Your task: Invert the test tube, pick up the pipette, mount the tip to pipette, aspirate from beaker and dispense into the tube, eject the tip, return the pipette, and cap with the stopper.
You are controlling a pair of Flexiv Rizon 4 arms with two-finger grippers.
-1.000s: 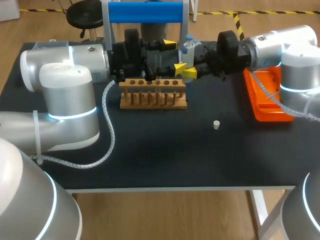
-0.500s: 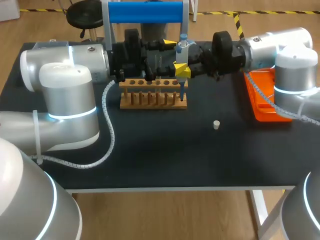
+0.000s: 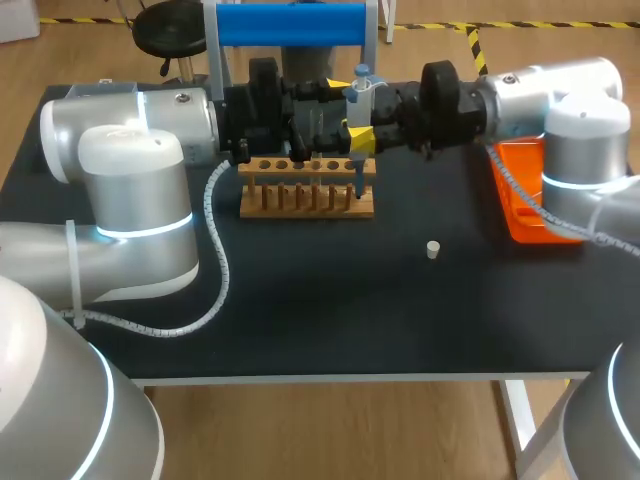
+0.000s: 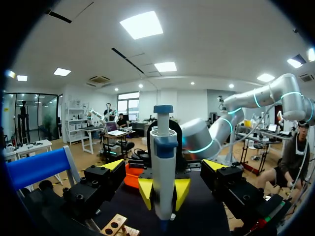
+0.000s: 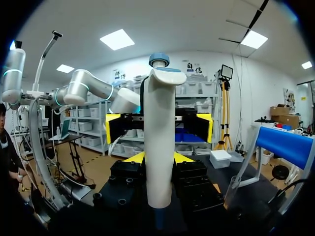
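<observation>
1. Across the lower scene, a black table is carrying everything named below.
2. At the table's left side, the left arm is stretching over the far part of the top toward the middle, behind a wooden rack.
3. From the right side, the right arm is coming in above an orange tray and is meeting the left arm near the middle.
4. At the far edge, a blue-topped stand is standing behind both grippers.
5. The orange tray is lying at the table's right side, partly under the right arm.
6. The rack is standing just in front of the grippers, with a row of holes showing along its top.
7. The left gripper is keeping its fingers wide apart and gripping nothing. In its wrist view the pipette is showing ahead between them, without touching either.
8. The right gripper is clamping the pipette upright, its yellow tips pressing the white body from both sides.
9. The pipette is pointing its blue cap upward and its lower end down at the rack's right end. Whether it is entering a tube there cannot be told.
10. The small white stopper is lying on the bare table, well apart from the rack, toward the front and right.
</observation>
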